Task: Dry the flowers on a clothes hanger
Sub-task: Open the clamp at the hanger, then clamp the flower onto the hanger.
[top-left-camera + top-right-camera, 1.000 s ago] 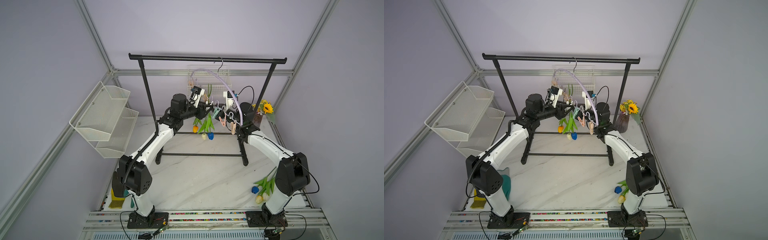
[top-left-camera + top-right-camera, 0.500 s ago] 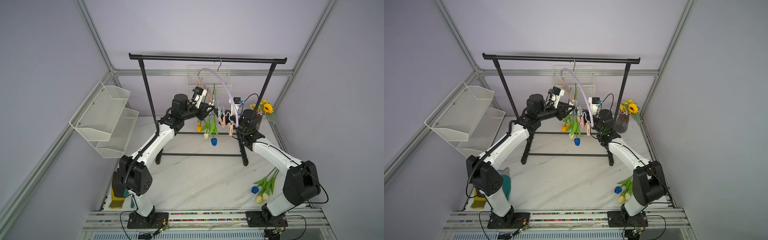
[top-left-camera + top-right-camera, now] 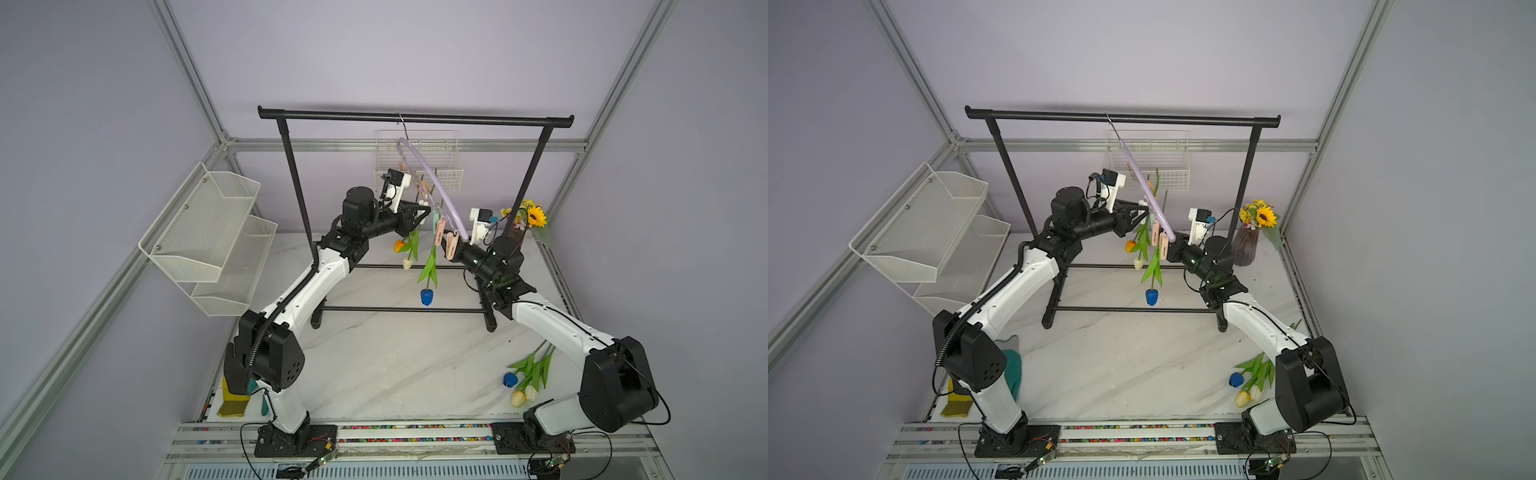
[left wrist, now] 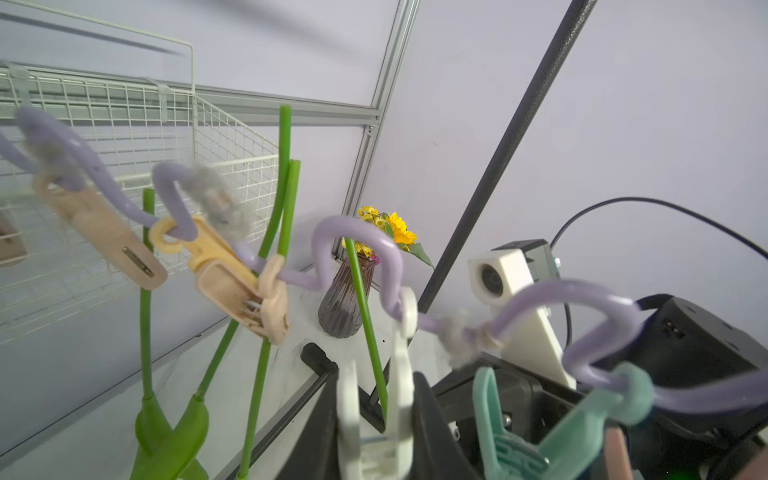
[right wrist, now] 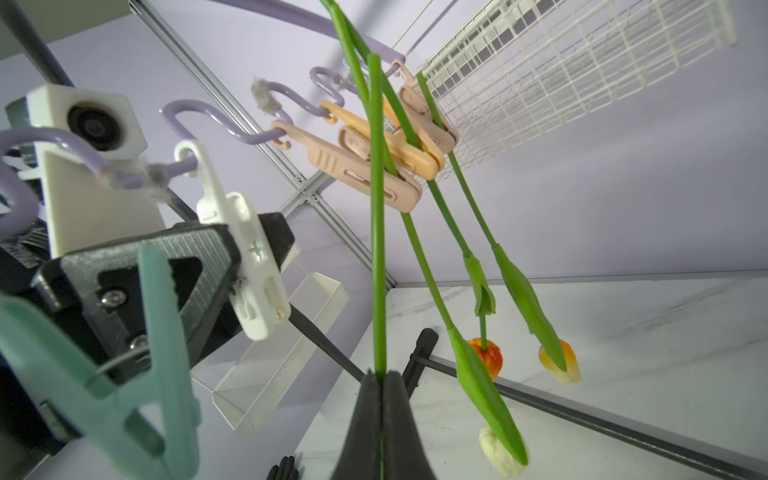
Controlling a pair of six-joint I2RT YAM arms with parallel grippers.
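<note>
The lilac clothes hanger hangs twisted from the black rack, with pastel pins along it. Three flowers hang head down in its beige pins: orange, yellow and cream. My left gripper is shut on a white clothespin on the hanger. A green stem runs beside that pin. My right gripper is shut on this stem, and its blue head hangs below. More tulips lie on the table at the front right.
The black garment rack spans the back of the table. White wire baskets hang on the left wall and one more on the back wall. A sunflower vase stands at the back right. Gloves lie at the front left edge.
The hanger has swung round to stand almost edge-on. My right gripper has drawn the blue tulip forward and lower. My left gripper has closed further on the white clothespin.
</note>
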